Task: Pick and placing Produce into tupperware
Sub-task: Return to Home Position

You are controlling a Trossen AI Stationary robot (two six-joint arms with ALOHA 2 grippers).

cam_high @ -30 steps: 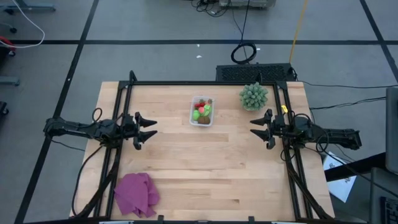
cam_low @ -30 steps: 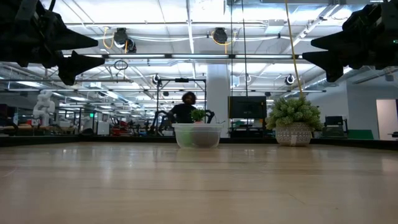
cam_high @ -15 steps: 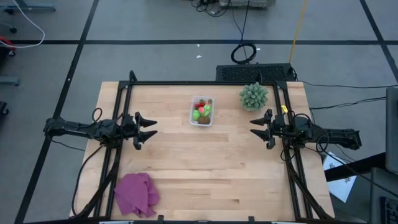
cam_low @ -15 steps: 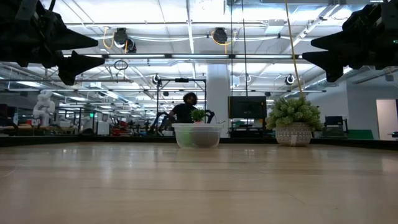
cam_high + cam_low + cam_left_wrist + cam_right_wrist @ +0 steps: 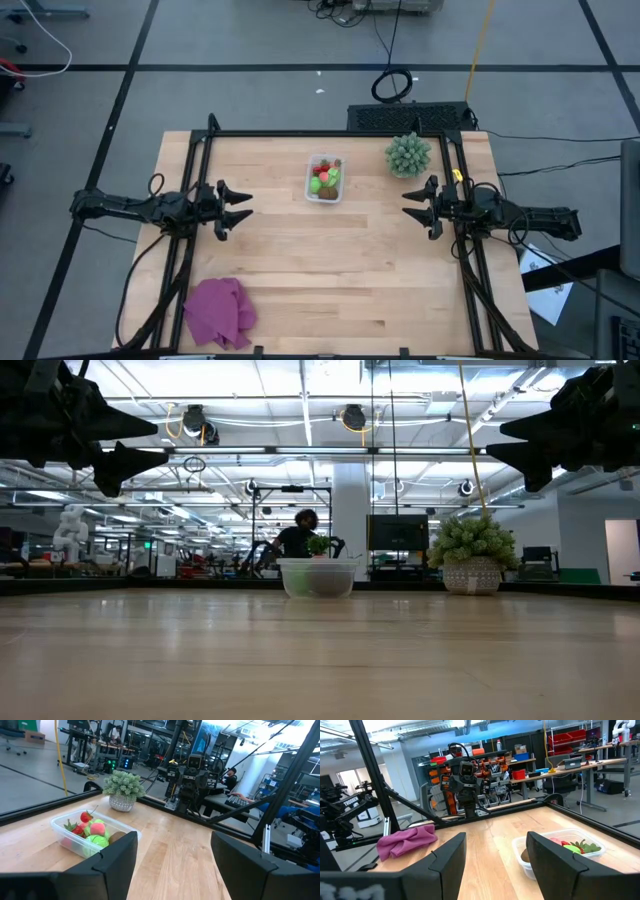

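Observation:
The clear tupperware (image 5: pixel 324 178) stands on the table at the far middle, on its base. In it lie red strawberries, light green pieces and a brown piece (image 5: pixel 90 831); it also shows in the right wrist view (image 5: pixel 560 850) and the low view (image 5: pixel 318 576). My left gripper (image 5: pixel 243 207) hovers open and empty above the table's left side. My right gripper (image 5: pixel 409 207) hovers open and empty above the right side. Both point toward the table's middle.
A spiky pale-green potted plant (image 5: pixel 408 155) stands at the far right, next to the tupperware. A purple cloth (image 5: pixel 219 311) lies at the near left corner. A black frame (image 5: pixel 330 134) runs along the table's far, left and right edges. A person (image 5: pixel 296 538) shows in the room beyond.

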